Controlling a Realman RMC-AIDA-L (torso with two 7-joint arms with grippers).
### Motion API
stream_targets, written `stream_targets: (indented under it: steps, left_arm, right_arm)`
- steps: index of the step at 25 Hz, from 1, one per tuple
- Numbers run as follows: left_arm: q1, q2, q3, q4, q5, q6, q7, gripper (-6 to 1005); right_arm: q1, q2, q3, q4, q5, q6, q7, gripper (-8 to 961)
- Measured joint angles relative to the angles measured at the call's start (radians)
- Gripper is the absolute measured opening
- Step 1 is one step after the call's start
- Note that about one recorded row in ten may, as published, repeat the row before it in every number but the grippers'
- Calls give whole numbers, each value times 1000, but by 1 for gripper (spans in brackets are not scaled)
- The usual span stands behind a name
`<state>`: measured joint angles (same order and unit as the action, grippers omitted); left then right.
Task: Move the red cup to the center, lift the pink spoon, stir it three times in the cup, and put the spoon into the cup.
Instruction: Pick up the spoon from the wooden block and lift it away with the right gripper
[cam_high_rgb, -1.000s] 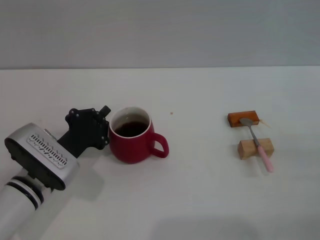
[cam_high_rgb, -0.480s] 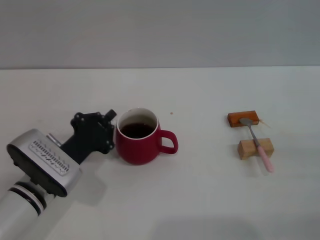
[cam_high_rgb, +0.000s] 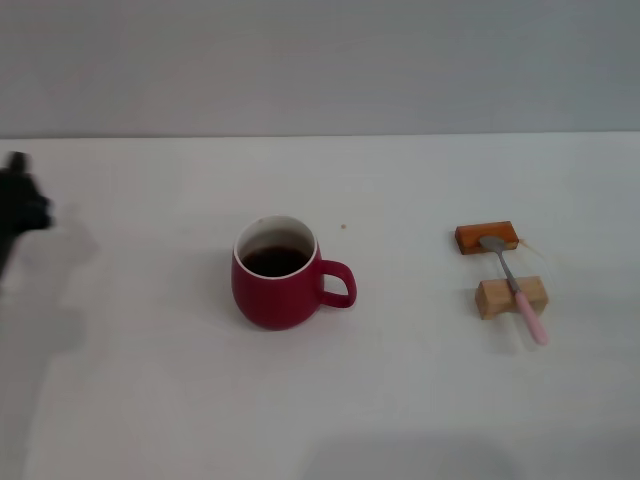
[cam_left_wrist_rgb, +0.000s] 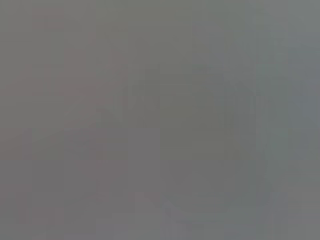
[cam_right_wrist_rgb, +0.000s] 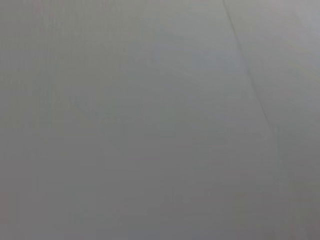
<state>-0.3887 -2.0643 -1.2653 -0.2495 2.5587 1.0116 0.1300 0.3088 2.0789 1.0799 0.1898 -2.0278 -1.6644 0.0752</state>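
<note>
Nearest, pink spoon (cam_high_rgb: 517, 292) bridges tan block (cam_high_rgb: 511, 297) and orange-brown block (cam_high_rgb: 487, 238), handle end overhanging; presumably propped so fingers can get under it. Red cup (cam_high_rgb: 281, 274) stands mid-table (cam_high_rgb: 400, 400), untouched, handle toward spoon. Left gripper (cam_high_rgb: 20, 205) at far left edge, well apart from cup; finger state unreadable. Right gripper unseen.

White table (cam_high_rgb: 150, 400), red cup (cam_high_rgb: 279, 285) near its middle, orange-brown block (cam_high_rgb: 486, 238) and tan block (cam_high_rgb: 511, 297) at right

dark red cup (cam_high_rgb: 276, 295), pink-handled grey spoon (cam_high_rgb: 514, 285), orange-brown block (cam_high_rgb: 487, 238), tan block (cam_high_rgb: 498, 298)
</note>
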Motion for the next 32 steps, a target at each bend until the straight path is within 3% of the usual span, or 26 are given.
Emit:
stream_targets:
  steps: [2, 8, 15, 19, 20, 22, 27, 31, 32]
  left_arm:
    - [4, 5, -130, 11, 0, 2, -60, 2]
    - [9, 6, -264, 16, 0, 14, -121, 111]
    - [17, 6, -317, 9, 0, 15, -227, 266]
    - [10, 3, -317, 7, 3, 15, -225, 396]
    - [10, 3, -317, 7, 3, 15, -225, 468]
    - [4, 3, -312, 7, 8, 15, -220, 613]
    - [-10, 5, -314, 6, 9, 15, -219, 840]
    - [-19, 6, -318, 7, 9, 14, -213, 843]
    - [-21, 6, -319, 7, 9, 14, -202, 844]
  right_arm:
    - [-2, 1, 0, 0, 0, 0, 0, 593]
    - [-3, 1, -9, 0, -1, 0, -4, 594]
    - [-46, 5, -65, 41, -8, 0, -10, 594]
    - [-156, -1, -189, 182, -8, 14, -34, 594]
    - [-156, -1, -189, 182, -8, 14, -34, 594]
    - [-222, -4, -262, 264, -9, 27, -86, 594]
    - [-319, -10, -399, 392, -9, 70, -150, 594]
    - [-366, -17, -463, 457, -9, 93, -173, 594]
    - [-397, -31, -500, 515, -9, 135, -213, 594]
